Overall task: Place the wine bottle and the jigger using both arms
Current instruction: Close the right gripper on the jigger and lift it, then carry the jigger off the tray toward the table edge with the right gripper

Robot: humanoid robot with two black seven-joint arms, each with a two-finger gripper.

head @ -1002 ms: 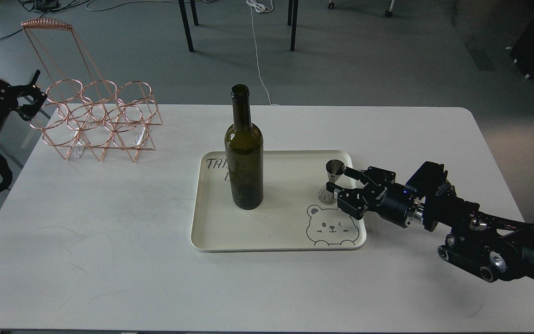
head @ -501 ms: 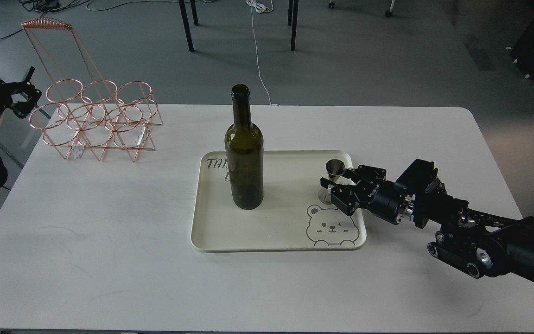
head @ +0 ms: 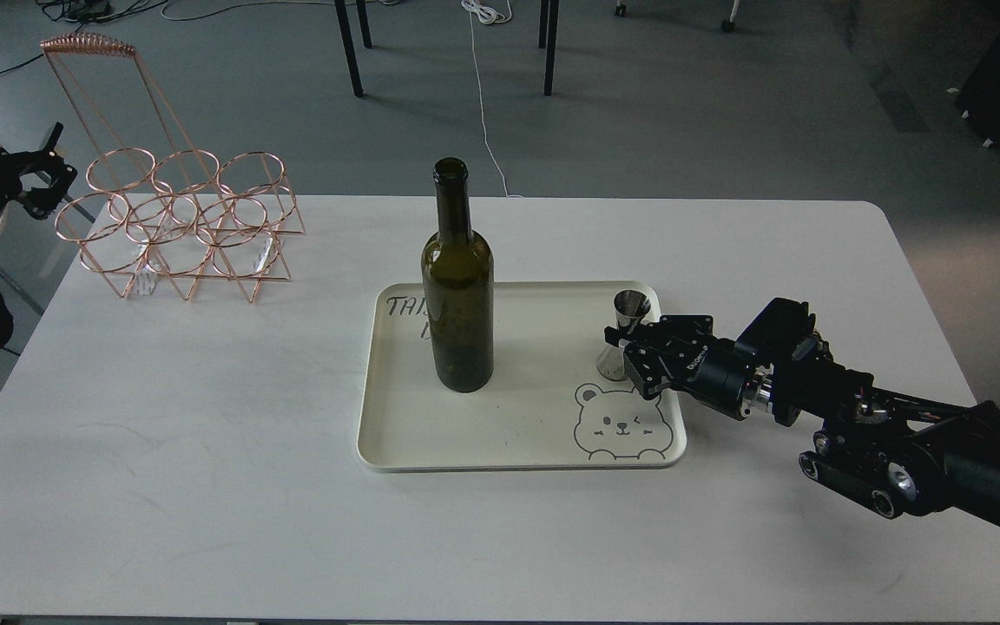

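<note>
right tool (head: 624, 345) clamped on jigger (head: 622, 337) waist (arm low, near level) | left tool (head: 47, 178) state unclear

The wine bottle (head: 457, 295) is dark olive-green glass, glossy and smooth, with no label. The jigger (head: 623, 337) is polished silvery metal with a mirror-like shine. The tray (head: 517, 451) under them looks like matt cream plastic, printed with a grey bear outline. The table (head: 205, 486) has a smooth, matt white top marked with faint scuffs. The bottle rack (head: 179, 221) is thin copper-coloured metal wire, shiny. The right arm (head: 882, 434) is matt black with bright silver metal joint rings.
</note>
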